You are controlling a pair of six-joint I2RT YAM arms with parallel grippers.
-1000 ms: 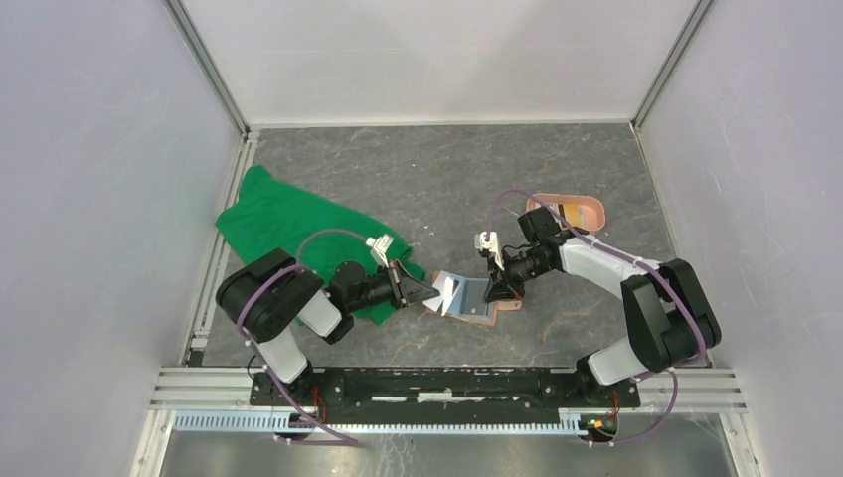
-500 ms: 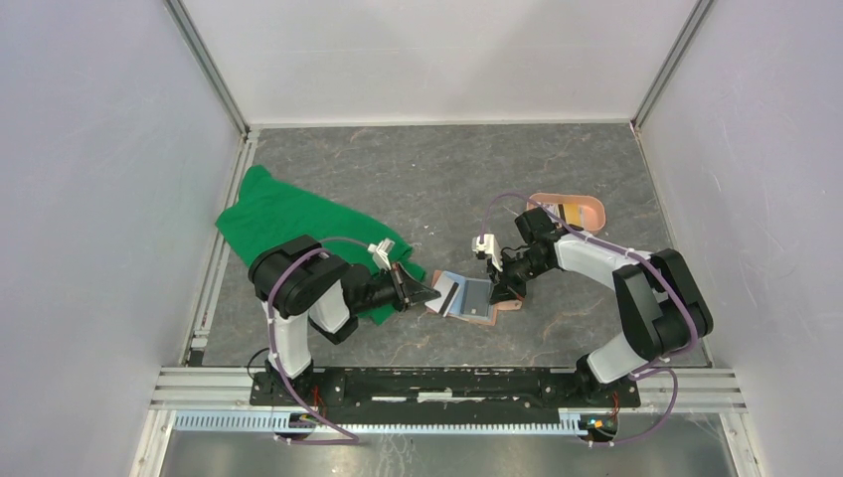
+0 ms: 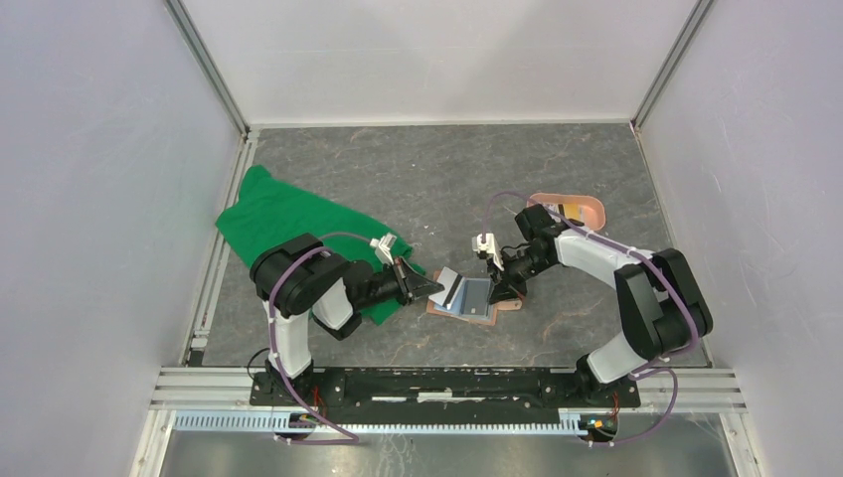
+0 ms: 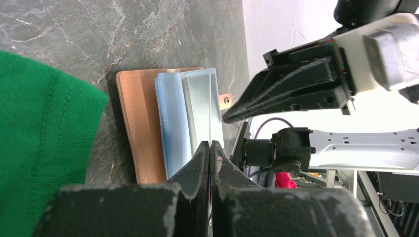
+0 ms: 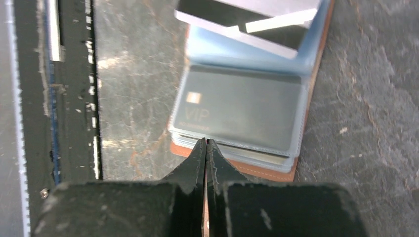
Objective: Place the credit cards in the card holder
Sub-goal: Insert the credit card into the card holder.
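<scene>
Credit card, thin and pale silver with a dark stripe [image 3: 449, 288], is at the open tan leather card holder with blue-grey pockets [image 3: 479, 304].
Left hand [image 4: 210, 146] is pinched shut on the card. The holder lies flat on the grey stone table [image 3: 418, 189]. Right hand [image 5: 206, 143] is shut with nothing in it, tips at the holder's edge, likely pinning it. Best to line the card up with a pocket slot and slide slowly.

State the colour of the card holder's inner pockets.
The card holder's pockets are pale blue; clearest in the left wrist view.
</scene>
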